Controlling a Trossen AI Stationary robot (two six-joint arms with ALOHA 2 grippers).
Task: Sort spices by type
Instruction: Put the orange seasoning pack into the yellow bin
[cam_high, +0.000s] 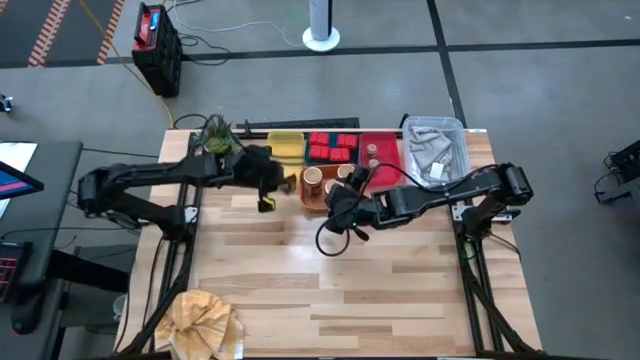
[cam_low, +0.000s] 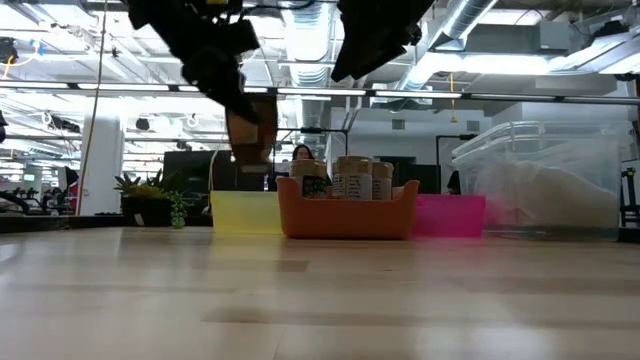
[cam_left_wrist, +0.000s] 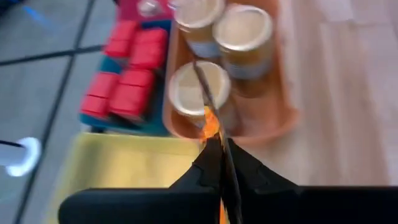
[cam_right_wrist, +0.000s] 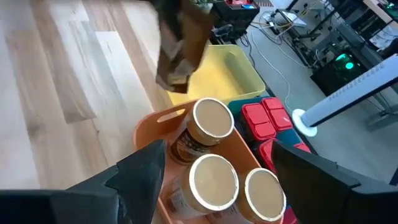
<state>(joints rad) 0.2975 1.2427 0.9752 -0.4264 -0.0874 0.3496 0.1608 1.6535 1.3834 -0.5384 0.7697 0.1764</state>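
The left gripper (cam_high: 267, 196), fingers pinched on what appears to be a dark brown spice packet (cam_low: 252, 128), hangs near the yellow tray (cam_high: 287, 146). The right gripper (cam_high: 345, 212) hovers open over the orange tray's (cam_low: 348, 218) jars (cam_right_wrist: 211, 118). So thin a pinch could let the packet slip.

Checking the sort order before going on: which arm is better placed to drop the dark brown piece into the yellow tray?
The left. Its left gripper is shut on the dark brown piece, hanging beside the yellow tray. The right gripper stands open and empty over the orange tray of jars.
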